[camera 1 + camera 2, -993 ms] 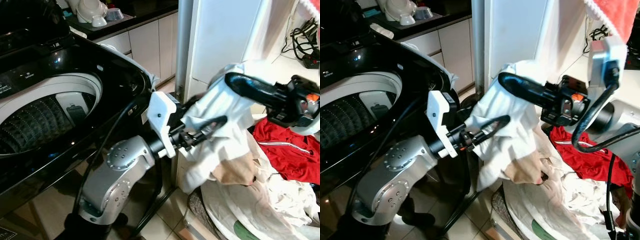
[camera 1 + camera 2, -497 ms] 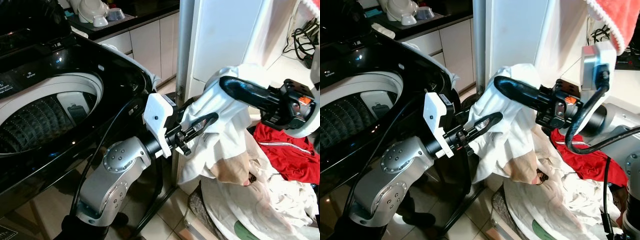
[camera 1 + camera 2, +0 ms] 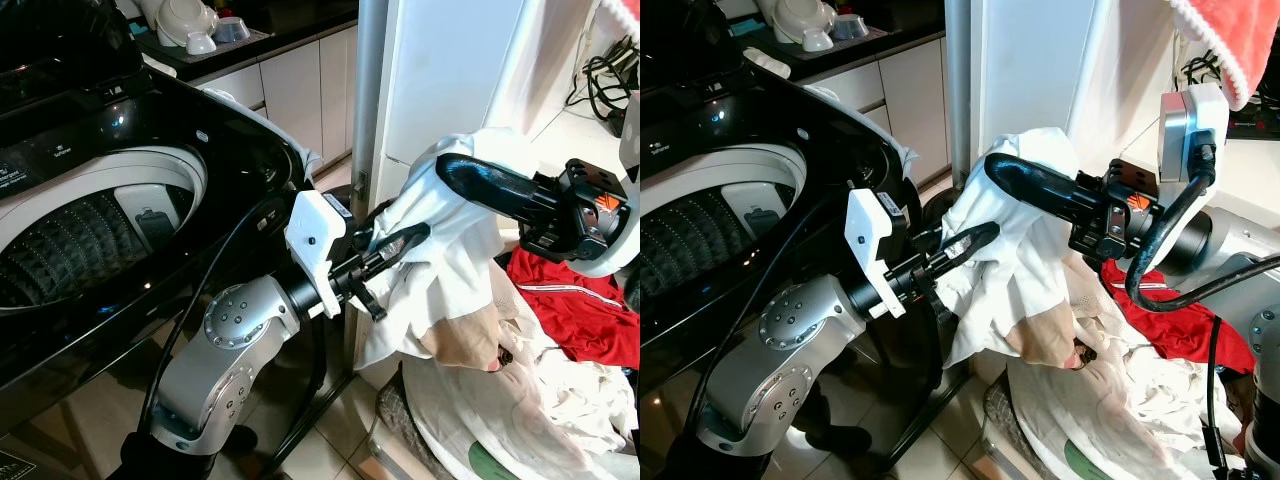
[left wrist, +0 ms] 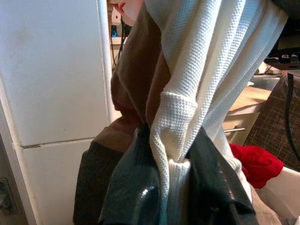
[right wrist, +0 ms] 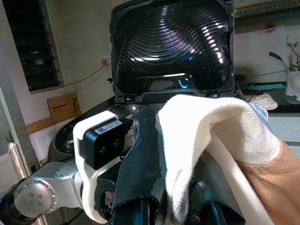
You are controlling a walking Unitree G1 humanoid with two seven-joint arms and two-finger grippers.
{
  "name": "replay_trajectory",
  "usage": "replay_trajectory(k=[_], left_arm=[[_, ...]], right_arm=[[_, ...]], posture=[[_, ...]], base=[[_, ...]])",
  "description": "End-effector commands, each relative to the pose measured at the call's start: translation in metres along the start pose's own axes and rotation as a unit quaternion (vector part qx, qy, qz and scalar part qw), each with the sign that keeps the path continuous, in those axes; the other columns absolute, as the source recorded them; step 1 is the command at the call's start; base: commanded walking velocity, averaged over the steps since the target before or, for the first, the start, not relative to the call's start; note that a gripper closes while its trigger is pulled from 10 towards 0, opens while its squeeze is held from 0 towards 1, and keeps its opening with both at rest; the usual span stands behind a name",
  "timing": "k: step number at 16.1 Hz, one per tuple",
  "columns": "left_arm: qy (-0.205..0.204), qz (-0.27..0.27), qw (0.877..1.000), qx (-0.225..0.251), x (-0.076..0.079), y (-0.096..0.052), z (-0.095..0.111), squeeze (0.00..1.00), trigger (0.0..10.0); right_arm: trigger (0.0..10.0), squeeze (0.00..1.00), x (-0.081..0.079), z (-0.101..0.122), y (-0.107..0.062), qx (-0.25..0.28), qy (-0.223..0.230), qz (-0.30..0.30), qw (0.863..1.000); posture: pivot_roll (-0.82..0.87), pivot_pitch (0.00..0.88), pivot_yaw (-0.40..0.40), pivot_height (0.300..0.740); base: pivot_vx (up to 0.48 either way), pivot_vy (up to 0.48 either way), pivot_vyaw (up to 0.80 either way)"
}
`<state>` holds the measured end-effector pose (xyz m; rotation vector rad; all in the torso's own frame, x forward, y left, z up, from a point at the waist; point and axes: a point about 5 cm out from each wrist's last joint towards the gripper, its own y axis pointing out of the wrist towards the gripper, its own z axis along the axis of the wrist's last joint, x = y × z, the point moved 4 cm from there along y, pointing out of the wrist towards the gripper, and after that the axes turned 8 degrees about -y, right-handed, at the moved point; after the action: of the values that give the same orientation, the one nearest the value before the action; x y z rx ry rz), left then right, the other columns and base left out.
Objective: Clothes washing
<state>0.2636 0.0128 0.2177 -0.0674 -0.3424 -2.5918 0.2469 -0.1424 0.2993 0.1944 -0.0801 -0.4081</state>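
- Laundry pile [image 3: 540, 400] lowest at right: white and tan cloth heaped over a basket rim [image 3: 400, 420], with a red garment [image 3: 580, 300] lying on its far side.
- Silver left arm [image 3: 230, 350] bent at the elbow in the near centre, a black cable looping along it.
- Left tool [image 3: 395, 245] just beyond, with black fingers [image 4: 136, 187] pressed together on a fold of the white towel [image 3: 450, 260]; waffle weave bunched between them in the left wrist view.
- White towel held in the air between both tools, above the laundry pile and beside the washing machine [image 3: 120, 190], hanging down in folds with a tan piece [image 3: 465, 345] at its lower edge.
- Right tool [image 3: 1025, 185] reaching in from the right at the upper edge of the towel, fingers [image 5: 140, 154] closed over the cloth, which hangs behind the top finger.
- White wrist camera block [image 5: 101, 138] of the left arm facing the right wrist view.
- Washing machine at left: glossy black top, lid [image 5: 171, 47] raised, ribbed drum [image 3: 70, 250] open and dark inside.
- White cabinet panel [image 3: 450, 70] and a grey pole [image 3: 368, 90] behind the towel.
- Table [image 3: 250, 35] farthest back at upper left, carrying white bowls [image 3: 185, 20] above pale cupboard doors [image 3: 300, 90].
- Tangle of black cables [image 3: 605, 75] at far upper right.
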Motion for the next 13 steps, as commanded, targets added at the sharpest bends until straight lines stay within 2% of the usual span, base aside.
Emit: replay_trajectory(k=[1, 3, 4, 5, 6, 8, 9, 10, 11, 12, 13], left_arm=[[0.002, 0.009, 1.000, -0.009, -0.004, -0.002, -0.004, 0.00, 0.0], [0.002, 0.012, 1.000, -0.009, -0.006, -0.003, -0.004, 0.00, 0.0], [0.006, 0.018, 1.000, -0.008, -0.008, -0.003, -0.003, 0.00, 0.0], [0.008, 0.026, 1.000, -0.005, -0.011, -0.003, -0.001, 0.00, 0.0], [0.015, 0.044, 0.999, 0.002, -0.021, -0.005, 0.004, 0.00, 0.0], [0.036, 0.082, 0.996, 0.020, -0.042, -0.010, 0.020, 0.00, 0.0], [0.039, 0.092, 0.995, 0.026, -0.047, -0.011, 0.025, 0.00, 0.0], [0.071, 0.152, 0.983, 0.071, -0.082, -0.023, 0.064, 0.00, 0.0], [0.080, 0.166, 0.980, 0.081, -0.089, -0.026, 0.074, 0.00, 0.0], [0.125, 0.208, 0.965, 0.100, -0.110, -0.036, 0.103, 0.00, 0.0], [0.196, 0.258, 0.940, 0.112, -0.130, -0.048, 0.139, 0.00, 0.0]], right_arm=[[0.0, 0.00, -0.006, 0.007, 0.003, 0.010, -0.016, 0.015, 1.000], [0.0, 0.00, -0.006, 0.007, 0.004, 0.010, -0.017, 0.015, 1.000], [0.0, 0.03, -0.005, 0.007, 0.004, 0.008, -0.020, 0.010, 1.000], [8.8, 0.53, -0.004, 0.007, 0.004, 0.006, -0.022, 0.003, 1.000], [10.0, 1.00, -0.002, 0.009, 0.005, 0.011, -0.016, 0.004, 1.000], [10.0, 1.00, -0.003, 0.011, 0.005, 0.016, -0.013, 0.010, 1.000], [10.0, 1.00, -0.003, 0.011, 0.005, 0.015, -0.014, 0.009, 1.000], [10.0, 1.00, 0.001, 0.012, 0.005, 0.016, -0.026, -0.006, 1.000], [10.0, 1.00, 0.002, 0.012, 0.005, 0.017, -0.028, -0.010, 0.999], [10.0, 0.55, 0.005, 0.013, 0.005, 0.016, -0.036, -0.021, 0.999], [10.0, 0.00, 0.007, 0.012, 0.006, 0.013, -0.042, -0.029, 0.999]], posture=[[-0.09, 0.000, 0.089, 0.740], [-0.09, 0.000, 0.088, 0.740], [-0.09, 0.000, 0.088, 0.740], [-0.09, 0.000, 0.088, 0.740], [-0.09, 0.000, 0.087, 0.740], [-0.09, 0.000, 0.086, 0.740], [-0.09, 0.000, 0.086, 0.740], [-0.09, 0.000, 0.085, 0.740], [-0.09, 0.000, 0.085, 0.740], [-0.09, 0.000, 0.086, 0.740], [-0.08, 0.000, 0.084, 0.740]], base=[[0.000, 0.000, 0.00], [0.000, 0.000, 0.00], [0.000, 0.000, 0.00], [0.000, 0.000, 0.00], [0.000, 0.000, 0.00], [0.000, 0.000, 0.00], [0.000, 0.000, 0.00], [0.000, 0.000, 0.00], [0.000, 0.000, 0.00], [0.000, 0.000, 0.00], [0.000, 0.000, 0.00]])
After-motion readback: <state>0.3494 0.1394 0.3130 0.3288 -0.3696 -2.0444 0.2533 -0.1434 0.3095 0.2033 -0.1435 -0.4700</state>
